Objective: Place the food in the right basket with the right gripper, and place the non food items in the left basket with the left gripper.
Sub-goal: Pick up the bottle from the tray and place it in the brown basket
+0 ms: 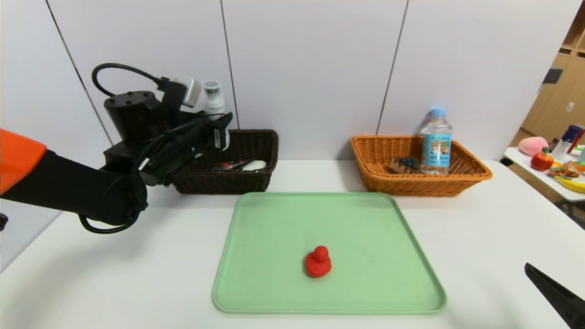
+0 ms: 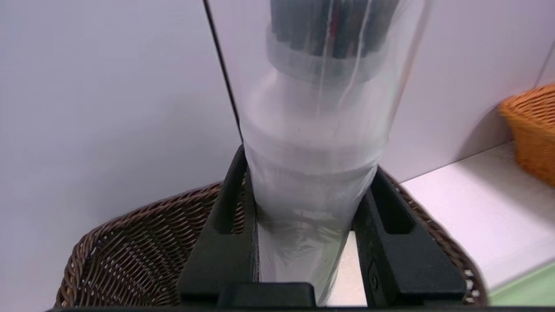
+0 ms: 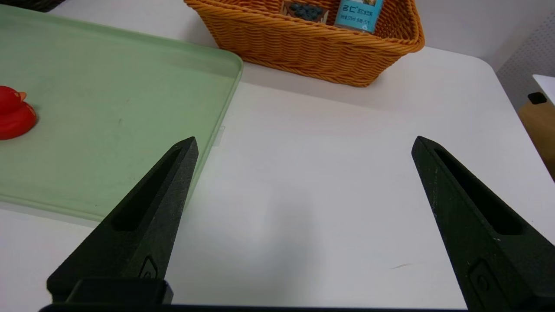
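My left gripper (image 1: 221, 125) is shut on the slim white spray bottle (image 1: 213, 98) and holds it upright over the near-left part of the dark brown basket (image 1: 256, 137). The left wrist view shows the bottle (image 2: 312, 130) between both fingers, above the basket's weave (image 2: 130, 242). The white soap bar (image 1: 253, 165) and the dark tube (image 1: 231, 164) lie in that basket. The small red duck (image 1: 318, 262) sits on the green tray (image 1: 274, 219). The water bottle (image 1: 436, 141) and cake slice (image 1: 404, 165) are in the orange basket (image 1: 470, 167). My right gripper (image 3: 304, 141) is open and empty over the table, right of the tray.
The wall stands close behind both baskets. A side table (image 1: 539, 176) with toy foods is at the far right. In the right wrist view the duck (image 3: 15, 113) and tray (image 3: 108, 108) lie beside the gripper, the orange basket (image 3: 303, 47) beyond it.
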